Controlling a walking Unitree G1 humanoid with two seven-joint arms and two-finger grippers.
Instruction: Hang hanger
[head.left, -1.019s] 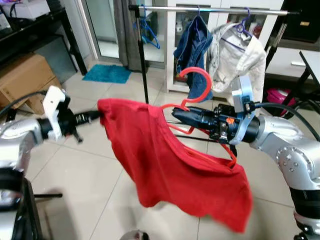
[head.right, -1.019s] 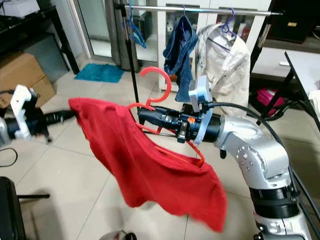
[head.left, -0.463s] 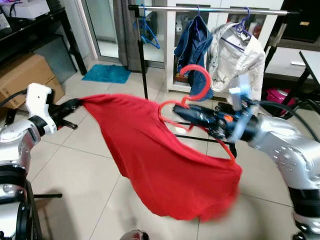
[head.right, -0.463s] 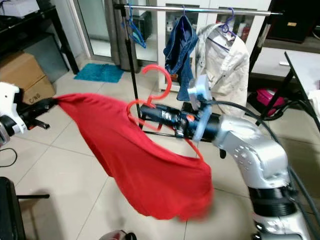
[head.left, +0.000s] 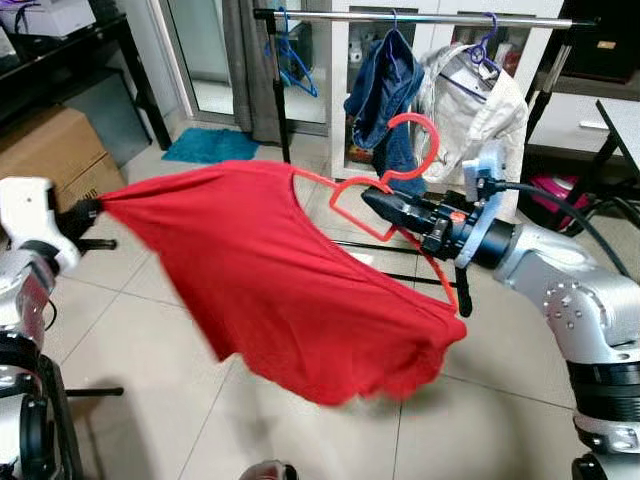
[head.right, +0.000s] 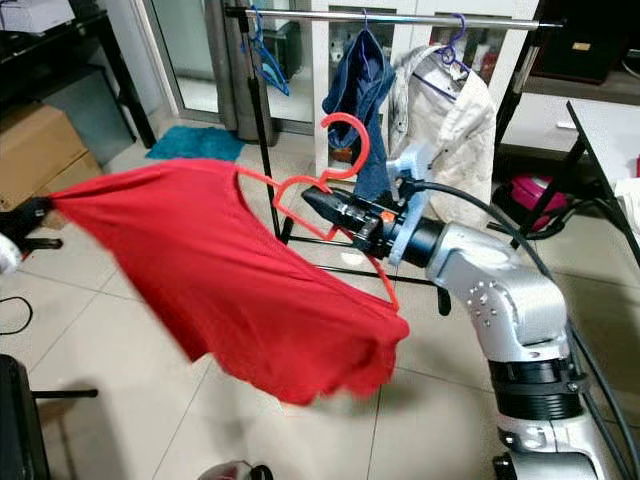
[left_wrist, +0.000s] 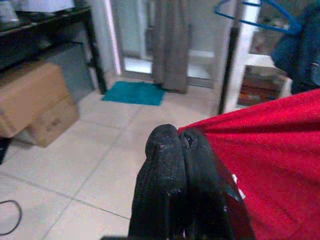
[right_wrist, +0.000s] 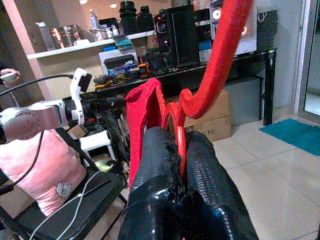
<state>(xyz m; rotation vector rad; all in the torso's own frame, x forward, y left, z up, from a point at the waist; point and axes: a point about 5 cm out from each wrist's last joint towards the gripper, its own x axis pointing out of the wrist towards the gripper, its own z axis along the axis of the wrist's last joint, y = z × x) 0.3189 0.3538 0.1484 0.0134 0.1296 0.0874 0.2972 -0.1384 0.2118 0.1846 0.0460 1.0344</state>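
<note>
We have four camera views of one scene. Our two head cameras sit side by side and look forward and down across a tiled floor toward a clothes rail (head.left: 410, 18) running along the top of the frame. Both take in the same room from a middle distance; in the right eye view everything sits a little further left. Our left wrist camera looks along the left gripper (left_wrist: 182, 150), very close at lower centre, toward a teal mat (left_wrist: 134, 93) also seen upper left in the head views. Our right wrist camera looks along the right gripper (right_wrist: 180, 145) back across the room toward a dark shelf (right_wrist: 200, 67).
</note>
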